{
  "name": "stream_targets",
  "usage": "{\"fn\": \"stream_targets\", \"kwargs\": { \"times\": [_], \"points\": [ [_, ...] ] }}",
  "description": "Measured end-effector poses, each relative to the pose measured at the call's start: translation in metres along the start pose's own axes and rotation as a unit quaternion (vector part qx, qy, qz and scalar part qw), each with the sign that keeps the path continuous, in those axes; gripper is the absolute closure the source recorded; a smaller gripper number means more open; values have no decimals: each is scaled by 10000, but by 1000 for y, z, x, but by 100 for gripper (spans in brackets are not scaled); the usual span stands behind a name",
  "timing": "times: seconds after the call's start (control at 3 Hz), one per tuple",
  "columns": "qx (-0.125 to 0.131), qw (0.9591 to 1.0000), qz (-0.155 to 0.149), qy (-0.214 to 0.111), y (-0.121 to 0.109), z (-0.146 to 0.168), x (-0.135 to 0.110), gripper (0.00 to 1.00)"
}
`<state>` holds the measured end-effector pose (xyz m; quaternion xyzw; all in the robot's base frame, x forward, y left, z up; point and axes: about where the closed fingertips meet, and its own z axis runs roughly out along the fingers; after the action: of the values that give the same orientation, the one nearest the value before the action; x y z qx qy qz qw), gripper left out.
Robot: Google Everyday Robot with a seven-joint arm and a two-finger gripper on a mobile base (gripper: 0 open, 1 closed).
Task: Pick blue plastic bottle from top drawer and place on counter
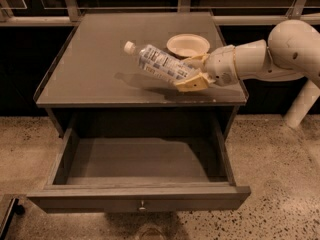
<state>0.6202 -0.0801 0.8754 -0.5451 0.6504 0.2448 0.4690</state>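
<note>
The blue plastic bottle is a slim clear bottle with a white label and a light cap pointing up-left. It lies tilted in the air just above the counter. My gripper comes in from the right on a white arm and is shut on the bottle's base end, one yellowish finger below it. The bottle casts a shadow on the counter under it. The top drawer is pulled open below the counter, with nothing in it, its round knob at the front centre.
A white round bowl stands on the counter's back right, just behind the gripper. The arm's white base post stands on the speckled floor at right. Dark shelving runs behind the cabinet.
</note>
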Motion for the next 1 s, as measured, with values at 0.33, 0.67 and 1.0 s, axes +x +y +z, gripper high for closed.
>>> {"fn": "stream_targets", "kwargs": {
  "times": [0.33,0.67,1.0],
  "points": [
    [156,9998,71,86,-14,2,7,100],
    [160,9998,73,88,-14,2,7,82],
    [160,9998,73,88,-14,2,7,59]
  ]
}}
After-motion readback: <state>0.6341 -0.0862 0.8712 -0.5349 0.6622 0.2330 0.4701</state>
